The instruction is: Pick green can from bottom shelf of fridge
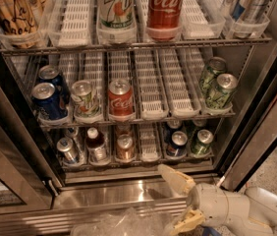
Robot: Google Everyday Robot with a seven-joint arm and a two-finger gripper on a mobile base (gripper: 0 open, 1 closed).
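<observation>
Principal hazard: wrong-can pickup or collision on entry. The green can [201,141] stands at the right end of the bottom shelf [149,149], close behind the front rail and just beside a dark blue can [178,142] in the neighbouring lane. A sideways error in the approach would likely close the fingers on that can, or wedge one finger between the two. The middle shelf [151,104] sits low over the can tops, so a high entry risks striking its front rail. The paler green-and-white cans [220,90] at that shelf's right end are a further chance of a mistaken target. The right door frame [256,146] of the fridge [104,193] lies near the can and appears to limit wrist clearance. The gripper [170,199] hangs outside the cabinet, below and in front of the bottom shelf's front edge, over the steel sill. Its two fingers stand wide apart — they hold nothing and touch no can.
</observation>
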